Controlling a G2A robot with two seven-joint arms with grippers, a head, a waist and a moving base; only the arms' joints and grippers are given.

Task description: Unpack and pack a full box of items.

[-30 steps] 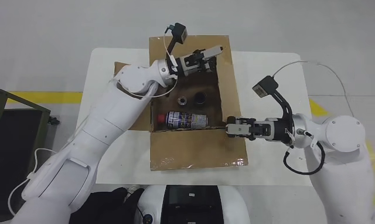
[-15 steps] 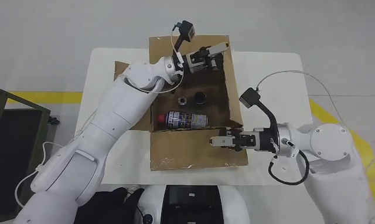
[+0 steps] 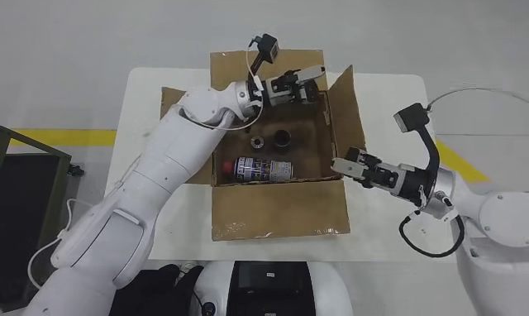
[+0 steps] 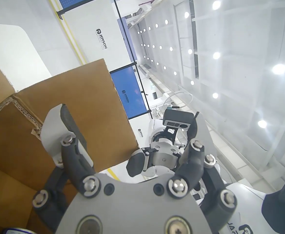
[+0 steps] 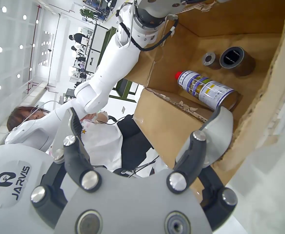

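Observation:
An open cardboard box (image 3: 277, 208) stands mid-table. Inside lie a spray can (image 3: 264, 169) (image 5: 205, 88) on its side, a dark cylinder (image 3: 283, 139) (image 5: 235, 58) and a small metal cylinder (image 3: 257, 141) (image 5: 209, 60). My left gripper (image 3: 307, 84) (image 4: 128, 127) is open at the box's far right corner, just short of the raised right flap (image 3: 345, 109) (image 4: 71, 98). My right gripper (image 3: 347, 165) (image 5: 145, 122) is open at that flap's near corner, beside the box wall (image 5: 274, 79), with nothing held.
The box's front flap and left flap (image 3: 169, 97) lie spread flat on the white table (image 3: 388, 93). A dark green cart (image 3: 25, 175) stands off the table's left side. Bare tabletop lies to the right of the box.
The right flap, leaning in over the box a second ago, now stands tilted up. My right gripper swung in over the front flap, then back to the right. The left gripper edged right.

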